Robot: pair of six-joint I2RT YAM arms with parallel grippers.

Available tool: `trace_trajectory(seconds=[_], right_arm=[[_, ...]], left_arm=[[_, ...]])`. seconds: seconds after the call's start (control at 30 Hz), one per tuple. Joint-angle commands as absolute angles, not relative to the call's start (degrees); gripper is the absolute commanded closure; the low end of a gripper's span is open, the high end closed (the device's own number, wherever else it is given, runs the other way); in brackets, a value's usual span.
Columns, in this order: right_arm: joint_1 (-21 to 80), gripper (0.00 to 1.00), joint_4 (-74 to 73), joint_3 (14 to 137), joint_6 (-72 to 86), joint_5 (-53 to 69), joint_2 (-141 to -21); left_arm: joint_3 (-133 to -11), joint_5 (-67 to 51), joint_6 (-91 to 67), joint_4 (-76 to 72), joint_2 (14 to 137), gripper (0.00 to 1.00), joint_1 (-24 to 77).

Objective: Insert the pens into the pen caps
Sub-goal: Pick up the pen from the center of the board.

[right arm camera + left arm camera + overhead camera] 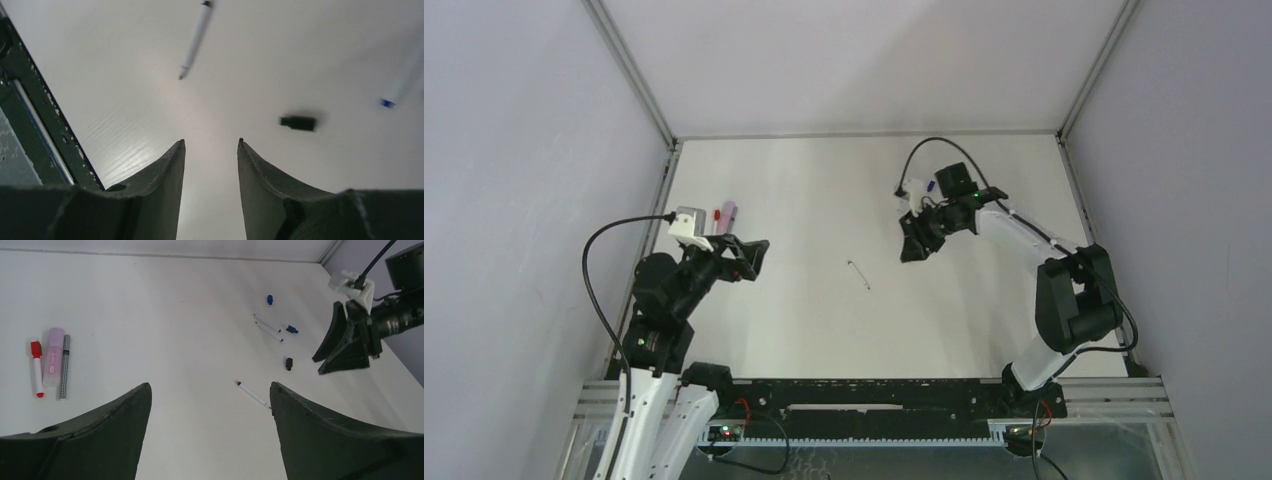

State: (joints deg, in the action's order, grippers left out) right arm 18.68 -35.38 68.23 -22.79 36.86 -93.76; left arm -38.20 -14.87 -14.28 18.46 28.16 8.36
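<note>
Hand [211, 141] parted, empty; black cap [298, 123] nearby; blurred pen [386, 103], perhaps blue-tipped.

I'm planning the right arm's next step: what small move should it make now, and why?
Probably slide the right pincer sideways until it is over the white pen at mid-table. Its jaws stand apart with nothing between them, and the pen lies loose a little way off.

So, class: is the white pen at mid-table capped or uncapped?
Uncapped: the white pen shows a bare pointed tip, and the black cap lies apart from it.
</note>
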Motion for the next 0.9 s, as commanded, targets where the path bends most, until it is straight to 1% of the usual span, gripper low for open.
trace_trajectory(seconds=[0.0, 0.1, 0.17, 0.23, 0.3, 0.37, 0.63, 0.87], right_arm=[[27.40, 0.50, -34.62, 70.46, -21.66, 33.37, -95.48], [31.36, 0.51, -34.21, 73.84, -18.35, 28.57, -99.10], [33.18, 0.55, -34.76, 77.05, -15.66, 26.01, -102.60], [35.35, 0.56, -36.08, 80.60, -12.75, 22.13, -106.31], [37.48, 0.55, -37.49, 84.02, -9.71, 18.58, -109.59], [39.00, 0.54, -38.40, 86.43, -7.34, 17.48, -111.94], [43.12, 0.53, -37.44, 87.00, -3.64, 9.92, -116.06], [43.81, 0.55, -37.44, 86.69, -3.46, 7.93, -117.86]], left_arm=[[-37.14, -16.63, -15.64, 16.42, 28.96, 0.09, 6.81], [-37.09, -16.22, -15.64, 16.42, 28.88, 0.09, 6.57], [-37.00, -15.65, -15.63, 16.42, 28.54, 0.10, 6.55], [-36.92, -15.21, -15.64, 16.47, 28.07, 0.10, 6.49], [-36.84, -14.87, -15.56, 16.48, 27.80, 0.09, 6.44], [-36.82, -14.68, -15.56, 16.49, 27.69, 0.10, 6.38], [-36.91, -14.94, -15.60, 16.44, 27.51, 0.10, 5.69], [-36.91, -15.40, -15.64, 16.35, 27.54, 0.09, 5.32]])
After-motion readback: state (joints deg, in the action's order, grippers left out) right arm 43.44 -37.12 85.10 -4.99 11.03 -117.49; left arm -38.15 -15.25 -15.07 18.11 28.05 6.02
